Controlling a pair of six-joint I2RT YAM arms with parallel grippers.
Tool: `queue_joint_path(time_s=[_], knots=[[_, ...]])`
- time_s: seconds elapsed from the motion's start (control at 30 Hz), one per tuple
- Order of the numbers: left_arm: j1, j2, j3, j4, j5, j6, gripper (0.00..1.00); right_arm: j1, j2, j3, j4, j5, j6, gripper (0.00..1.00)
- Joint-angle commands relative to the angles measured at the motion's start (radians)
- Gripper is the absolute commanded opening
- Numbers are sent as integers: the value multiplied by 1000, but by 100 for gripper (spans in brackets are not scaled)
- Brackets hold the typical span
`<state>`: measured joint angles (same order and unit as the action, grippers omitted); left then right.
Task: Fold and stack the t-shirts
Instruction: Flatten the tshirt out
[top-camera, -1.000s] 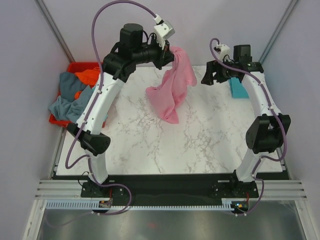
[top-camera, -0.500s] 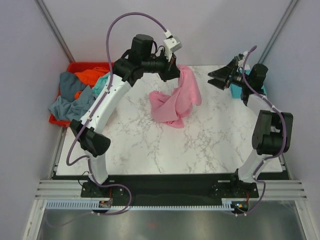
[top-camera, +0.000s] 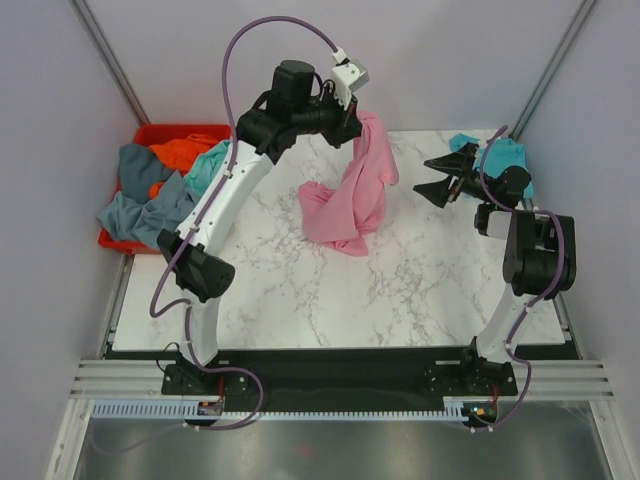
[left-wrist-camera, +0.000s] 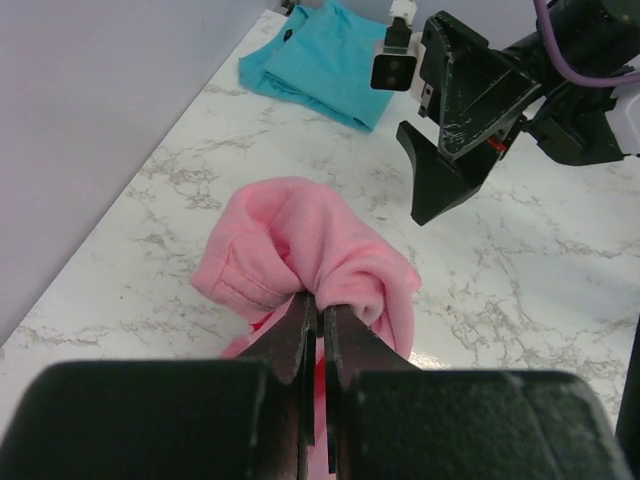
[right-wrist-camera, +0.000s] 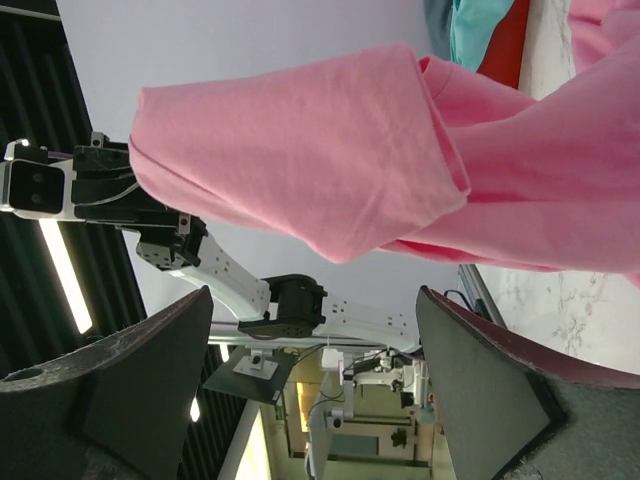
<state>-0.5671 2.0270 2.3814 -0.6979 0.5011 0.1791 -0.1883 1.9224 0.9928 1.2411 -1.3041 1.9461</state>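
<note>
pink t-shirt (top-camera: 352, 195) hangs bunched from our left gripper (left-wrist-camera: 320, 305), clamped shut on one fold, its tail pooled on the table (top-camera: 300, 290). our right gripper (top-camera: 428, 177) stands wide open nearby; we risk grabbing a doubled layer and twisting the cloth.

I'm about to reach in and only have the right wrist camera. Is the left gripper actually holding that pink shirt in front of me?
Observer: Yes. The left gripper is shut on a bunched fold of the pink t-shirt.
Operator: Is it hanging free?
Observer: No. Its lower part lies crumpled on the table, and only the upper part hangs from the gripper.
Operator: Anything near my arm?
Observer: A teal t-shirt lies at the table's far right corner, beyond the open right gripper.
</note>
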Motion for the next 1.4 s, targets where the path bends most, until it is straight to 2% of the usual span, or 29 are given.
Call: queue_joint_path(time_s=[0.0, 0.4, 0.67, 0.97, 1.13, 1.37], knots=[[-7, 15, 67, 66, -55, 43, 2, -2, 21, 1, 517, 12, 281, 91], [-25, -13, 65, 66, -102, 69, 2, 41, 159, 61, 515, 25, 249, 87], [-105, -139, -122, 5, 86, 5, 2, 50, 270, 297, 503, 25, 212, 91], [-148, -214, -267, -46, 108, -1, 2, 58, 329, 331, 505, 32, 217, 92], [-157, -194, -280, -54, 128, -3, 2, 75, 343, 362, 506, 17, 250, 93], [-159, -128, -237, -54, 129, 0, 2, 107, 291, 313, 514, 5, 297, 91]])
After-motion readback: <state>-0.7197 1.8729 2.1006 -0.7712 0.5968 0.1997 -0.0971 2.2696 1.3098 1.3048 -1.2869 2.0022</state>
